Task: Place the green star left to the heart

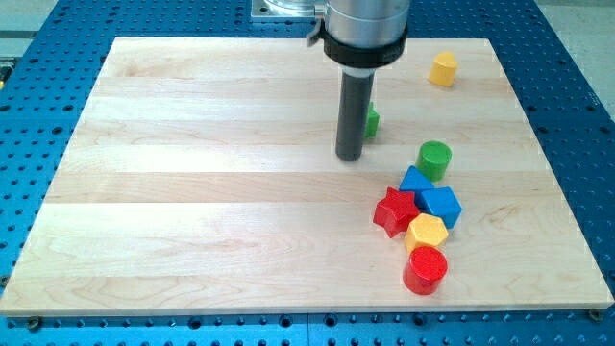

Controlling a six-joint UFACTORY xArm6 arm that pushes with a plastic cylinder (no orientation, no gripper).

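My tip rests on the wooden board, a little right of its middle and toward the view's top. A green block sits just behind the rod on its right side. It is mostly hidden, so I cannot make out its shape. I cannot tell whether the rod touches it. A yellow block, seemingly heart-shaped, lies near the board's top right corner, well to the right of and above the tip.
A cluster lies to the lower right of the tip: a green cylinder, two blue blocks, a red star, a yellow hexagon and a red cylinder. A blue perforated table surrounds the board.
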